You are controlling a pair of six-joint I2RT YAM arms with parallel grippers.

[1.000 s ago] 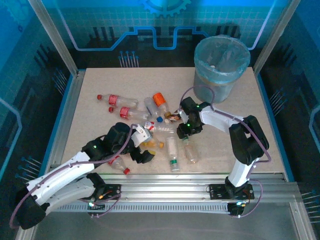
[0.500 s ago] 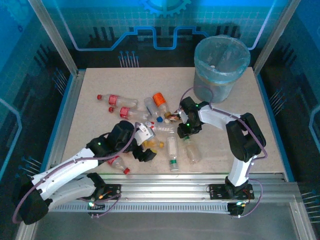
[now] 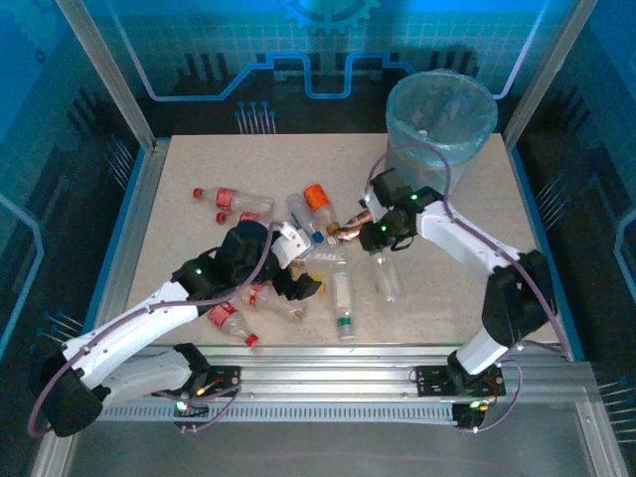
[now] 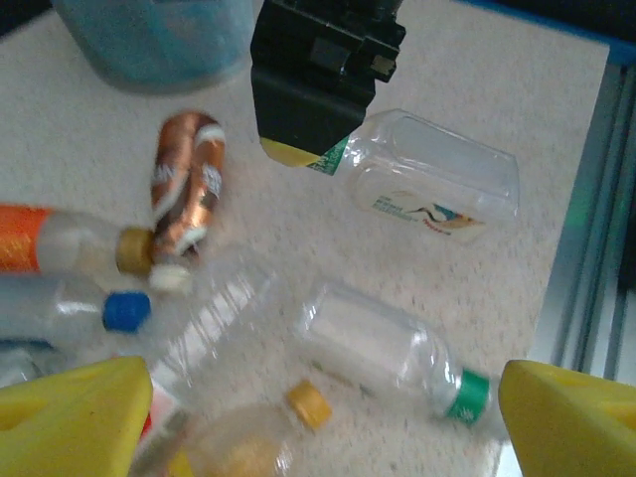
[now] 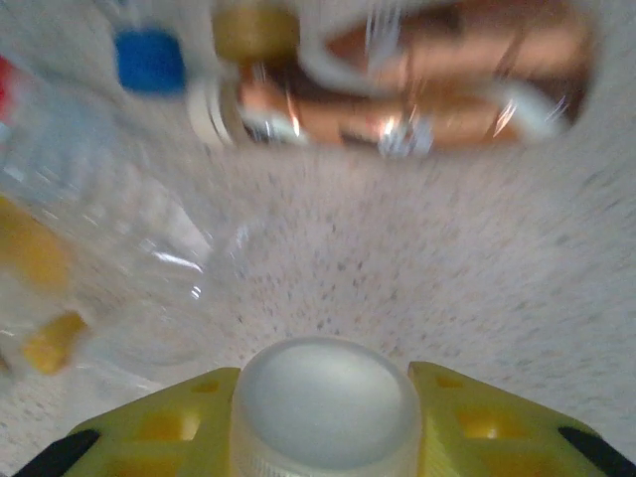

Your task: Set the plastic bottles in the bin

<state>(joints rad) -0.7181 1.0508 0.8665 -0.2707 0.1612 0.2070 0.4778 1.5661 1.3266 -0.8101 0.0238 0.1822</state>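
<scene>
From above, the bin (image 3: 429, 171) stands at the bench's (image 3: 189, 164) far right. The plastic bottles (image 3: 244, 203) lie scattered mid-bench, well apart from it. The right hand (image 3: 381, 238) is clamped on a clear bottle (image 3: 387, 278) at its neck end, the body pointing toward the near edge. The left hand (image 3: 302, 284) hangs over the pile.

In the left wrist view, its yellow fingers (image 4: 75, 415) are spread wide and grip nothing, with a green-capped bottle (image 4: 383, 350) lying on the bench between them.

In the right wrist view, a white cap (image 5: 325, 397) sits pinched between the yellow pads.

Both arms reach forward, left gripper (image 4: 318, 427) spread wide, right gripper (image 5: 328, 412) clamped on a bottle (image 3: 388, 280).
</scene>
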